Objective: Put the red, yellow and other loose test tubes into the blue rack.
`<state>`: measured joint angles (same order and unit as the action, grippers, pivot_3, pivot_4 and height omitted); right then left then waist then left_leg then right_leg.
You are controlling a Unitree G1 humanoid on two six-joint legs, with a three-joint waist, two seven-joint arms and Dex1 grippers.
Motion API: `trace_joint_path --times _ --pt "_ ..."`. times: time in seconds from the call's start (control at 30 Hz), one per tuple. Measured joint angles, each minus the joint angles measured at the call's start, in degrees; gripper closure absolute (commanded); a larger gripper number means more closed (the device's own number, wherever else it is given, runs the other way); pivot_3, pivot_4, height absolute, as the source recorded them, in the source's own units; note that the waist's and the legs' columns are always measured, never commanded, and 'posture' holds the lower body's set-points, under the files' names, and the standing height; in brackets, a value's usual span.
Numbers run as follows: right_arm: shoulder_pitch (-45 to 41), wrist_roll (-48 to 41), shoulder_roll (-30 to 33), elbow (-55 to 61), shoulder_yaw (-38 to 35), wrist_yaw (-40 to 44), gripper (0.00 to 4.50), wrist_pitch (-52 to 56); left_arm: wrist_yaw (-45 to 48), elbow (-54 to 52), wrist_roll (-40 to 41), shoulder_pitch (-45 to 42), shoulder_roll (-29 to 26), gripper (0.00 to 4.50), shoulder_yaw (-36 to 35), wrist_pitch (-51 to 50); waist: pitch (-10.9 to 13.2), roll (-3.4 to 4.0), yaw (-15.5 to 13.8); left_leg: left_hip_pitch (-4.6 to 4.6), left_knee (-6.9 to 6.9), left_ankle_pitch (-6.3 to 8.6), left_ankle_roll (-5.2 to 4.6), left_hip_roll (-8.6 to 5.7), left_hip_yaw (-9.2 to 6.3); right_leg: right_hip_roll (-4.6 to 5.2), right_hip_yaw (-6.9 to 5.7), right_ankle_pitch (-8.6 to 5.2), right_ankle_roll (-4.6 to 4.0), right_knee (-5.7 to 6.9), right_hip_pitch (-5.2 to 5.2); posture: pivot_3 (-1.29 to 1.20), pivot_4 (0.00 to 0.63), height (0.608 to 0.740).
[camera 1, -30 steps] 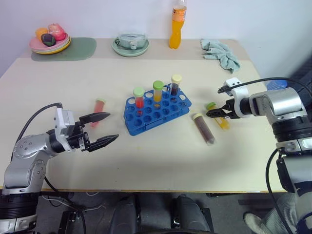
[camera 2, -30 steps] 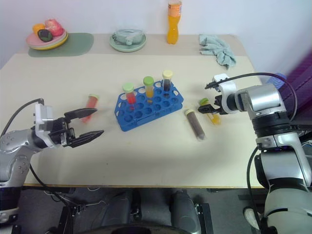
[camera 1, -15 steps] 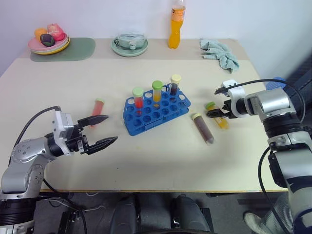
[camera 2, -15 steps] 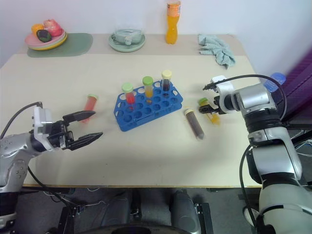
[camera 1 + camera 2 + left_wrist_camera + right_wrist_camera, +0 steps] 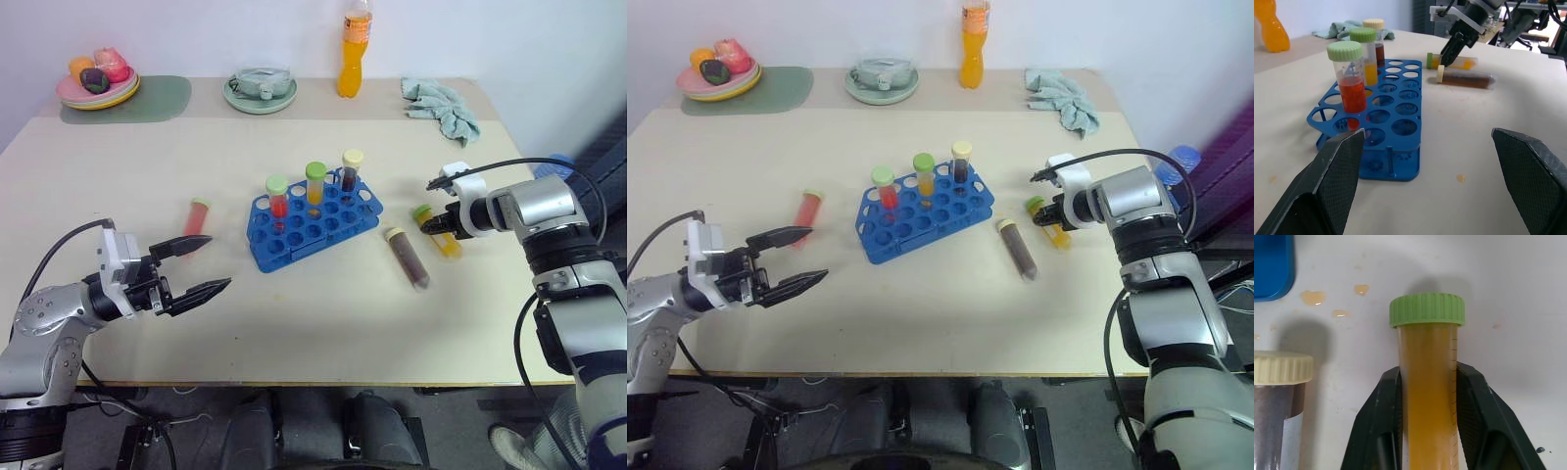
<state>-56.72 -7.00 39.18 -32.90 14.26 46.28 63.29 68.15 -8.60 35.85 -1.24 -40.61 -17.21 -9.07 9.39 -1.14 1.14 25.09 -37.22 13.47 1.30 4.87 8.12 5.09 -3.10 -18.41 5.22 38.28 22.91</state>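
Tabletop (image 5: 323, 313): yellow tube (image 5: 1428, 401) between right gripper (image 5: 1428, 431) fingers

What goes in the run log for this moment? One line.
right gripper: shut on yellow tube, tube lying on table | left gripper: open, empty | rack: three tubes

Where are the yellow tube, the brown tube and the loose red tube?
yellow tube (image 5: 1427, 382): right wrist view, on its body between the gripper's fingers.
brown tube (image 5: 409, 259): left eye view, mid-body, lying on the table.
red tube (image 5: 196, 215): left eye view, mid-body.
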Motion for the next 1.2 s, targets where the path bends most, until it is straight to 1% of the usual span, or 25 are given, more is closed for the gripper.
trace_joint_path --times 0.2,0.37,0.43,0.6,0.7,0.77,0.87,1.03,1.07,1.1,1.2 --pt "1.2 0.1 0.4 1.9 0.0 0.8 3.2 -0.2 0.5 1.0 -0.3 0.5 0.1 0.24 0.0 1.5 0.0 0.0 0.0 0.0 0.0 0.0 0.0 0.0 0.0 0.0 0.0 0.0 0.0 0.0 0.0 0.0 0.15 0.74" --pt "3.8 -0.4 1.3 6.0 -0.7 1.6 3.2 -1.3 0.6 1.5 -0.3 0.5 0.2 0.24 0.0 2.4 0.0 0.0 -0.1 0.0 0.0 0.0 0.0 0.0 -0.01 0.0 0.0 0.0 0.0 0.0 0.0 0.0 0.15 0.74" --pt "5.7 -2.1 1.9 8.9 -2.4 2.8 3.2 -1.3 0.6 1.7 -0.3 0.6 0.2 0.24 0.0 2.9 0.0 0.0 -0.1 0.02 0.0 0.0 0.0 0.0 0.0 0.01 0.0 0.0 0.0 -0.01 0.01 0.0 0.15 0.74" --pt "8.9 -8.4 2.9 18.1 -10.5 5.5 3.2 -0.4 0.8 1.8 -0.3 1.1 0.2 0.24 -0.1 3.4 0.0 0.01 -0.1 0.03 0.0 0.0 0.0 0.0 -0.03 0.0 -0.02 0.0 0.0 0.0 0.02 0.0 0.15 0.74" --pt "12.0 -13.2 1.9 25.5 -17.4 5.1 3.2 0.1 1.0 1.9 -0.3 1.1 0.2 0.24 -0.1 3.4 0.0 0.01 -0.2 0.04 0.01 0.01 -0.01 0.0 -0.05 0.0 -0.03 0.0 0.0 -0.01 0.0 0.0 0.15 0.74" --pt "13.8 -14.9 0.8 29.0 -19.4 3.7 3.2 0.6 1.1 2.0 -0.3 1.0 0.2 0.24 -0.1 3.4 0.0 0.0 -0.2 0.03 -0.01 0.0 -0.01 0.0 -0.06 0.0 -0.03 0.0 0.0 -0.01 -0.01 0.0 0.15 0.74" --pt "16.4 -15.1 -0.2 30.4 -19.2 1.1 3.2 0.7 1.6 2.8 -0.3 0.2 0.2 0.24 0.0 3.4 0.0 0.0 -0.2 0.04 -0.04 0.0 -0.01 0.0 -0.06 0.0 -0.03 0.0 0.0 0.0 -0.02 0.0 0.15 0.74" --pt "17.0 -11.3 -0.7 23.1 -15.8 -1.6 3.2 -5.9 2.1 4.2 -0.3 -2.6 0.2 0.24 0.4 3.3 0.0 0.0 -0.1 0.04 -0.05 0.0 -0.01 -0.01 -0.04 -0.01 -0.03 0.0 0.0 0.0 -0.01 0.0 0.15 0.74" --pt "16.8 -10.3 -0.5 20.6 -14.6 -1.6 2.45 -7.5 2.3 4.4 -0.3 -3.1 0.2 0.24 0.6 3.3 0.0 0.0 -0.1 0.04 -0.04 0.0 -0.01 -0.01 -0.04 -0.01 -0.03 0.0 0.0 0.0 0.0 0.0 0.15 0.74" --pt "16.8 -9.5 -0.4 18.8 -13.8 -1.4 2.21 -8.6 2.5 4.6 -0.3 -3.2 0.1 0.24 0.6 3.3 0.0 0.01 -0.1 0.04 -0.04 0.0 -0.01 -0.01 -0.04 -0.01 -0.03 0.0 0.0 0.0 0.0 0.0 0.15 0.74" --pt "16.2 -7.6 -0.3 14.8 -11.7 -1.3 0.7 -10.4 2.7 5.1 -0.4 -3.2 0.1 0.24 0.6 3.3 0.0 0.01 0.0 0.04 -0.04 0.0 0.0 0.0 -0.03 -0.02 -0.03 0.0 0.0 0.0 0.01 0.0 0.15 0.74"
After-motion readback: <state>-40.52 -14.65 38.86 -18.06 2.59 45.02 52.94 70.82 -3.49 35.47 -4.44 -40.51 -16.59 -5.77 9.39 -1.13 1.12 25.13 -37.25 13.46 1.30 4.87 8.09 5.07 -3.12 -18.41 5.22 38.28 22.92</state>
